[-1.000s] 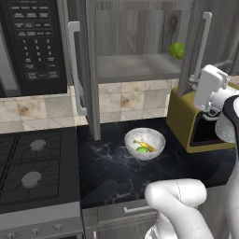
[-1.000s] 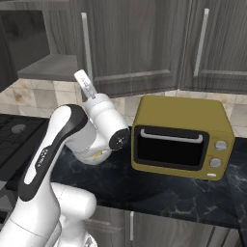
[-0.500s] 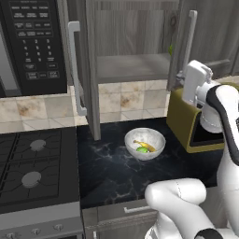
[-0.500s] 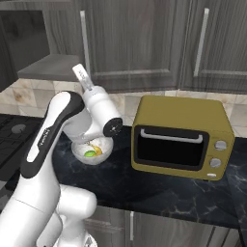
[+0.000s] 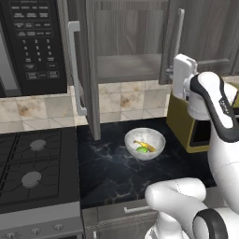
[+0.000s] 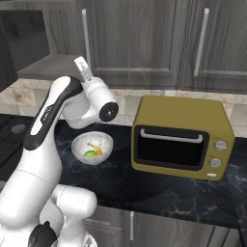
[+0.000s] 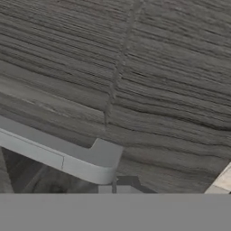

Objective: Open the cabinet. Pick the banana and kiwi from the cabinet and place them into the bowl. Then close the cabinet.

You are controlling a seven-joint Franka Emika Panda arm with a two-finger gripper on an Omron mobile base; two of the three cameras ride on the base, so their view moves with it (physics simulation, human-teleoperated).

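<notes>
Left base view shows the gripper [image 5: 173, 71] up against the right door of the cabinet [image 5: 196, 32], by the low end of its silver handle [image 5: 176, 39]; I cannot tell how wide the jaws are. The left door [image 5: 88, 70] stands open. The banana [image 5: 144, 145] and the kiwi [image 5: 141, 150] lie in the bowl [image 5: 144, 143] on the counter [image 5: 112, 168], well below the gripper.

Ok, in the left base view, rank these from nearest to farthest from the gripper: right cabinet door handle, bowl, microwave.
1. Right cabinet door handle: right beside the gripper, just above it.
2. Bowl: on the counter, below and left.
3. Microwave: far left, past the open left door.
</notes>
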